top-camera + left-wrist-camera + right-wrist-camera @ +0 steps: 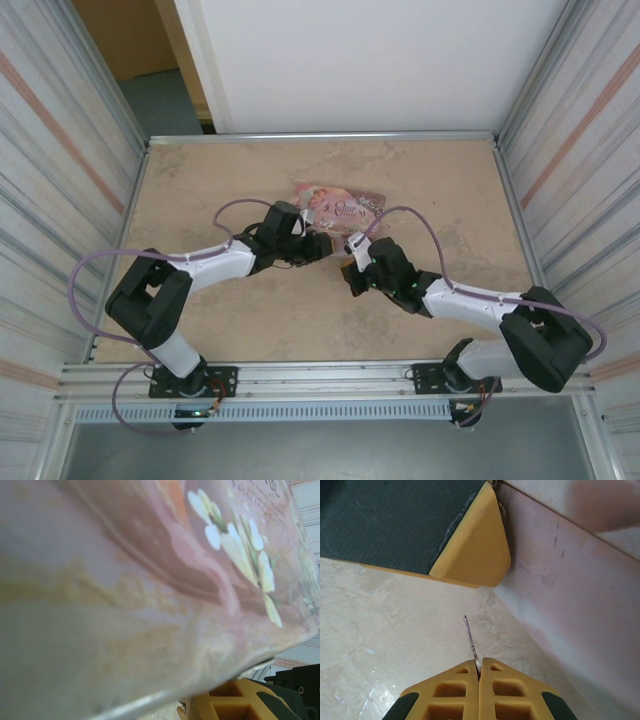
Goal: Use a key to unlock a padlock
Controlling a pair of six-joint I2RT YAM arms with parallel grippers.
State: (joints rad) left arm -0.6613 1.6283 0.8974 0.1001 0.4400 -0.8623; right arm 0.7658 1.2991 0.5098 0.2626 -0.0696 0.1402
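Right gripper [479, 664] pinches the key [469, 637], blade toward twelve o'clock; left gripper [320, 245]: jaws, can't tell. Danger: blade glances off the tin [570, 590], twisting loose.

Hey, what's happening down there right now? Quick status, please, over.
Right tool shut on key, blade sticking out. Left tool at pink tin, grip unclear. Tin wall close beside key.

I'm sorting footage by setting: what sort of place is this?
Probably a lab robot test cell: a left arm and right arm bolted to an aluminium rail at the edge of a beige table, boxed in by corrugated side panels.
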